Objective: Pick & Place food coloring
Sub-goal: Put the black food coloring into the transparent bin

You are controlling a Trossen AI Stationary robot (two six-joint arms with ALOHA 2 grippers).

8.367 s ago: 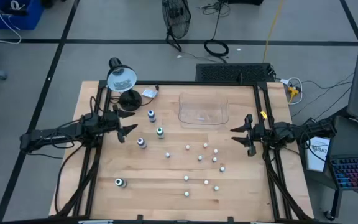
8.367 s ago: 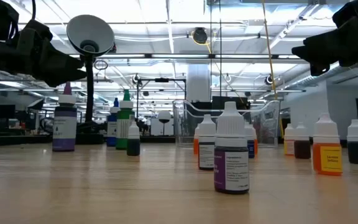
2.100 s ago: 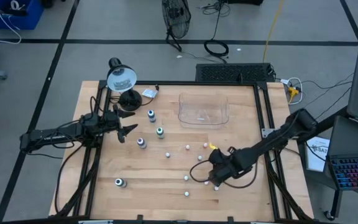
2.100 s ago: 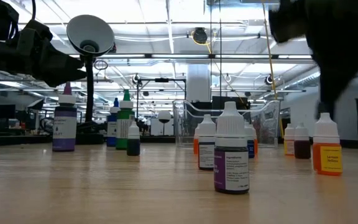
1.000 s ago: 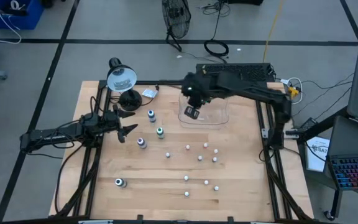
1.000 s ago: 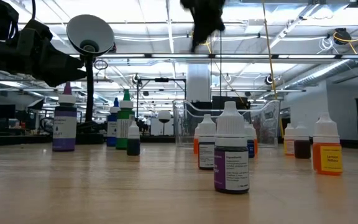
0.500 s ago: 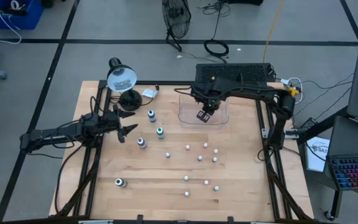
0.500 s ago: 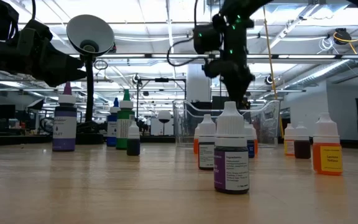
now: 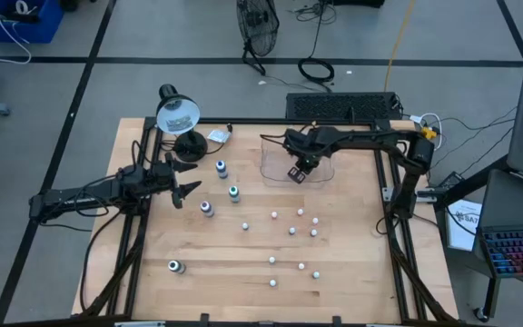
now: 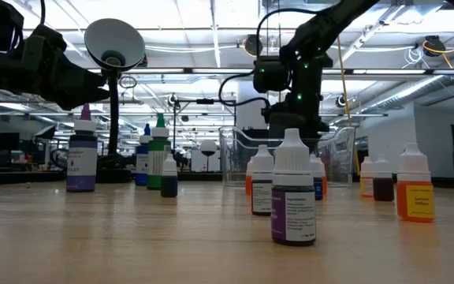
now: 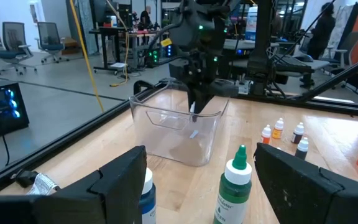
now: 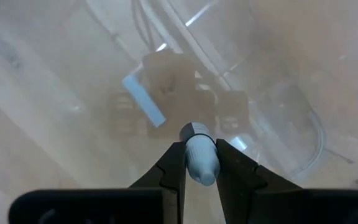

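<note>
High view: right gripper (image 9: 296,173) sits over the clear tray (image 9: 275,169) at the far middle of the table. Right wrist view: its fingers (image 12: 172,167) are clamped on a small white bottle (image 12: 199,157), inside the tray. Left gripper (image 9: 182,178) waits at far left, jaws apart, holding nothing. Other food coloring bottles (image 9: 291,231) stand scattered on the table, nearer than the tray.

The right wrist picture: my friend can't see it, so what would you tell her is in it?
Two dark fingers pinch a tiny whitish food coloring bottle, cap pointing toward the camera. Just beyond it lies the clear plastic tray, with the wooden table showing through.
</note>
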